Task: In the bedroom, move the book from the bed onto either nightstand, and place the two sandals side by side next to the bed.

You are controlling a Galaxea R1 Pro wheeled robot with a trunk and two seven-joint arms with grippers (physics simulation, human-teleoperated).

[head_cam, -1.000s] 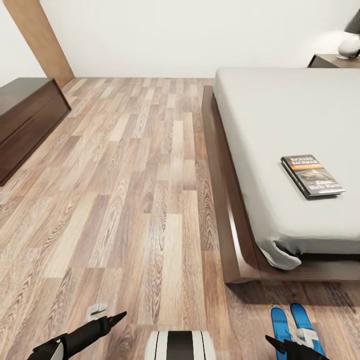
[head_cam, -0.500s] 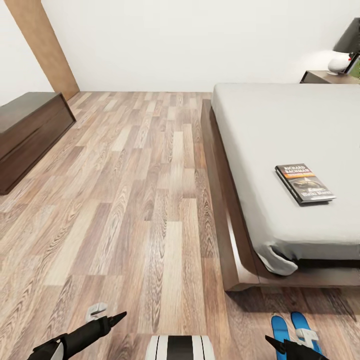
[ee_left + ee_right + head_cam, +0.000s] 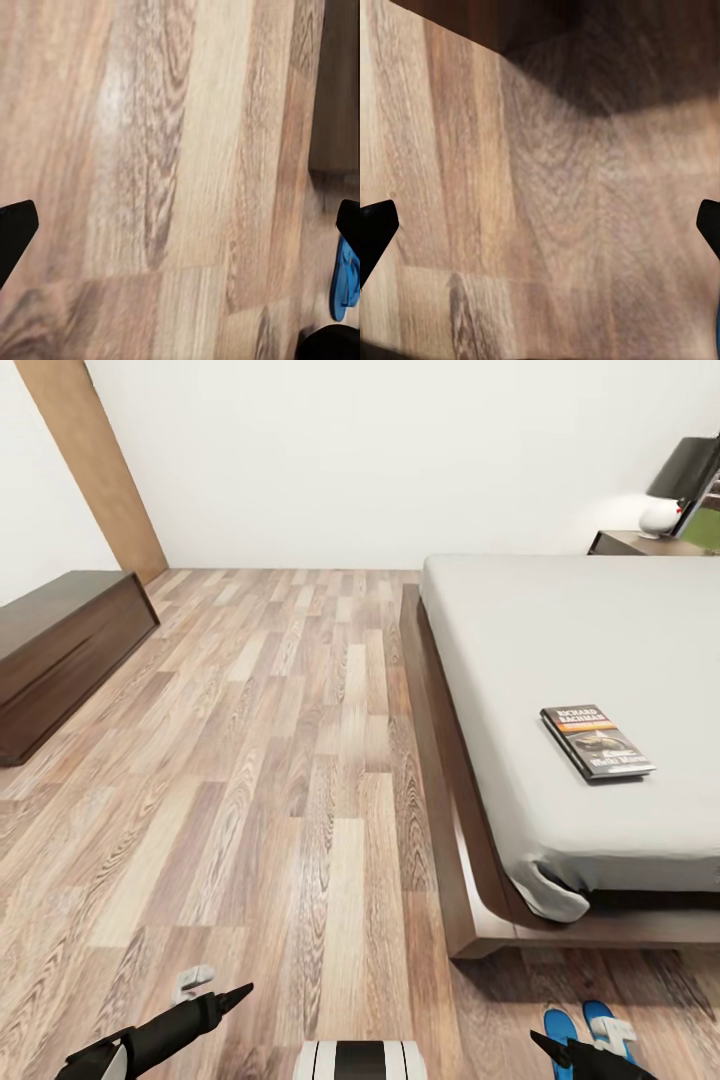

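Left tool and right tool both hanging over the wood floor with fingers spread wide, gripping nothing. Book is lying flat on the bed near its foot-end corner, cover reading "Richard Bachman", smaller print too blurred to read. Two sandals sitting side by side on the floor just past the bed corner

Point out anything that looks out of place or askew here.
The dark paperback book lies skewed on the light-grey bed, and the mattress cover bunches loose at the near corner. Two blue sandals sit on the floor beyond the bed's foot.
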